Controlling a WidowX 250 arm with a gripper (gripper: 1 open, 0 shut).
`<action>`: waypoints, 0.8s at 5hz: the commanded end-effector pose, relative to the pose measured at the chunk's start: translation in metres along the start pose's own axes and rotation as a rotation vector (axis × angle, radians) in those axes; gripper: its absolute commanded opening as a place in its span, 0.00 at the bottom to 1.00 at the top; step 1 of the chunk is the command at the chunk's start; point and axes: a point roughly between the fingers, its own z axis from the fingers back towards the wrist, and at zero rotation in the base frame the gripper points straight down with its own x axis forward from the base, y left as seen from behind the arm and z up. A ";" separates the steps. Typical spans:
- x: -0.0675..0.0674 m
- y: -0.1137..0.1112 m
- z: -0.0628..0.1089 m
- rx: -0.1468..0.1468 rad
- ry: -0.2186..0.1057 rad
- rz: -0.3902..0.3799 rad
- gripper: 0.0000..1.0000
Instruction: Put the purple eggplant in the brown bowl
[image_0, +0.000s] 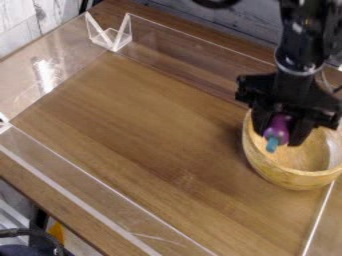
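Clear plastic forms an angular bracket (110, 33) at the far left corner of the wooden tabletop (127, 125), whose bare planks run across to my work on the right. There, my black fingers (278, 117) are closed on the purple eggplant (278, 128), its teal end pointing down and toward the camera, over the left part of the brown bowl (297, 177). Whether the eggplant touches the wood inside, I cannot tell. The bowl's pale interior shows beneath and to the right of my grip. Carrying looks all but complete, in my judgement; what remains is a slight lowering, if any, then the release and a clear withdrawal upward.
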 end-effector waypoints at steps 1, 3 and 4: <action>0.014 0.004 0.006 -0.015 -0.039 0.006 0.00; 0.020 0.007 0.000 -0.012 -0.033 -0.006 0.00; 0.022 0.007 -0.002 -0.011 -0.031 -0.018 0.00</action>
